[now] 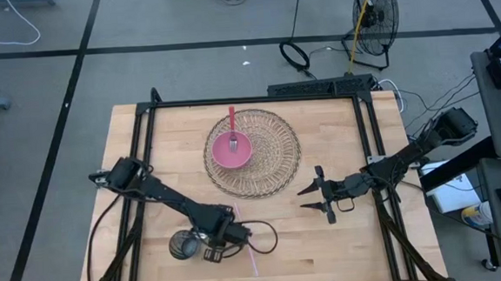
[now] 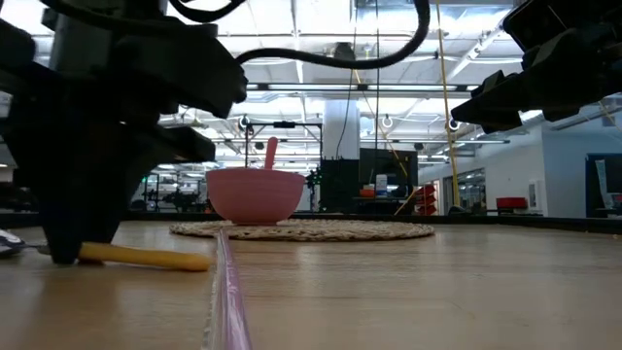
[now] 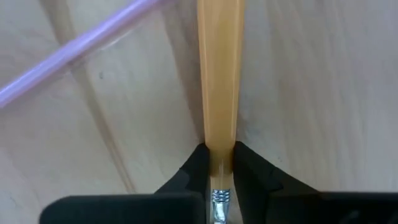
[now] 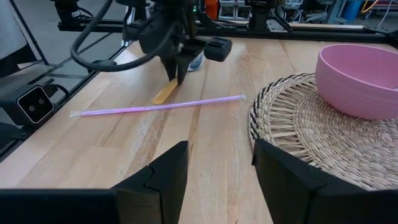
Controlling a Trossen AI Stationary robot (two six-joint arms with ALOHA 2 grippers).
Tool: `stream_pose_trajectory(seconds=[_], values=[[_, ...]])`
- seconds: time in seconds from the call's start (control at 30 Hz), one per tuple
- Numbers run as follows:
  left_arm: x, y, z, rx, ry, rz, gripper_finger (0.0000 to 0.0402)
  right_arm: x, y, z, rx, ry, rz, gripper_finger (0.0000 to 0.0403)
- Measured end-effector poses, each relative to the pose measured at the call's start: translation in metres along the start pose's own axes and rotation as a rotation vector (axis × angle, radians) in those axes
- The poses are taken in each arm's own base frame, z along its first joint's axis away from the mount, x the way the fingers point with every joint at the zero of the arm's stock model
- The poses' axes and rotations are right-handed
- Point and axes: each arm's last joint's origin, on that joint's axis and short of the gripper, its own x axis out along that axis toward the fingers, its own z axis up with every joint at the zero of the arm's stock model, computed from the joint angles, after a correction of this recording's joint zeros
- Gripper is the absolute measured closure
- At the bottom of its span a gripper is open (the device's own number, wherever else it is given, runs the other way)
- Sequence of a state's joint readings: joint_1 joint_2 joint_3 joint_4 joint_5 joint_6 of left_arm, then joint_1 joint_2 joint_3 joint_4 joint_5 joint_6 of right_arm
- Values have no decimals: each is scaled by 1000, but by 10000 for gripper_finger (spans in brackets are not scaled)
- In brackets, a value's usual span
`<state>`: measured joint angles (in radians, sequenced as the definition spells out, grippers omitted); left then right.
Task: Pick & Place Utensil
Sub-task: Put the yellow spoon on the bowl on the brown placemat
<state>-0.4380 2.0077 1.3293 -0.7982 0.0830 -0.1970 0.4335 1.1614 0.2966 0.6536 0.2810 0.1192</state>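
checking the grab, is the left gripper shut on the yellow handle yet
Shut: the left gripper has both fingers pressed against the yellow handle, which lies flat on the table.

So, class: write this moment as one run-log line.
left gripper: shut on yellow handle, on table | right gripper: open, waiting by mat | bowl: on mat, red fork inside | straw: on table

The left arm reaches low across the surface's near side, its tool (image 1: 224, 239) pointing straight down with both fingers (image 3: 198, 168) pinched close together. The right arm stretches in from the right, its tool (image 1: 311, 198) raised and partly open.
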Motion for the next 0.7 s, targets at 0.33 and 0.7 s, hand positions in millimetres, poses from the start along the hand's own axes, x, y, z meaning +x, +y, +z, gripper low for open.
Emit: stream_pose_trajectory(seconds=[0.33,0.7], values=[[0,13,3,-46,-11,7,342,0,0,0,8,2,-1,232],[0,14,3,-22,-6,13,358,0,0,-1,21,14,-2,232]])
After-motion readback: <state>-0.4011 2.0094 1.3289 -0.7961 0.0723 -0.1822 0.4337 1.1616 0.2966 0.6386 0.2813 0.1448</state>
